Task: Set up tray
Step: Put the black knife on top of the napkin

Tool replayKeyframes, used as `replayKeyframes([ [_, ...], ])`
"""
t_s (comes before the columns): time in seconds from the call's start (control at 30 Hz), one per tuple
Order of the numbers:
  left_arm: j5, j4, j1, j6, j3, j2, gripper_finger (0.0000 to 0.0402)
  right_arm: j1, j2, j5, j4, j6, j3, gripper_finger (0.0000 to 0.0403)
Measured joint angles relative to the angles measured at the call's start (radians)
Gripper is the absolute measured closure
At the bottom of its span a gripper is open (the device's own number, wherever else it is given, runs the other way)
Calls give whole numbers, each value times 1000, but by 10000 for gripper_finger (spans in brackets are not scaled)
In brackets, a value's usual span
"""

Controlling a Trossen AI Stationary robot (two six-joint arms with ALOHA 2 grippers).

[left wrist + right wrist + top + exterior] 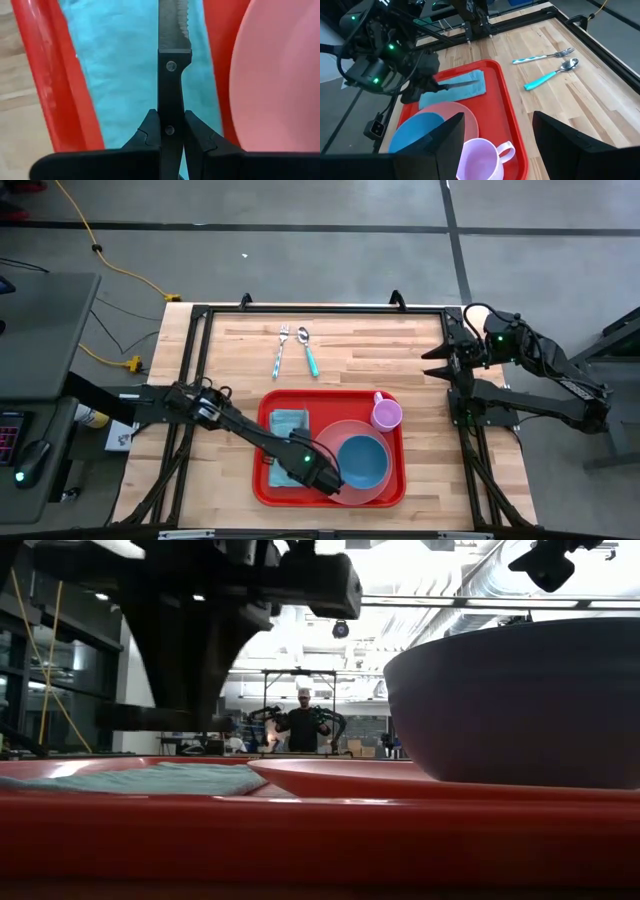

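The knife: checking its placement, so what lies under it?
Under the knife, held by the left end effector, lies the teal napkin on the red tray. The tray floor beneath the napkin is covered.

1. The tray (262,490) lies at the table's (420,350) near edge, about midway along it.
2. In the tray, the cloth (288,422) lies at the left, the plate (348,438) to its right.
3. The bowl (362,462) sits on the plate.
4. The cup (387,415) stands in the tray's far right corner.
5. The fork (280,351) and the spoon (308,351) lie side by side near the table's far edge, fork to the left.
6. The knife (172,55) lies over the cloth.
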Motion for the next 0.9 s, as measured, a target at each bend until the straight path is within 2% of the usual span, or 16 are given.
replayKeyframes([
  [0.53,22,64,2,-1,1,48,340,0,0,-3,1,2,0,190],
  [0.9,1,109,10,-1,2,54,341,0,0,-16,1,-7,0,190],
])
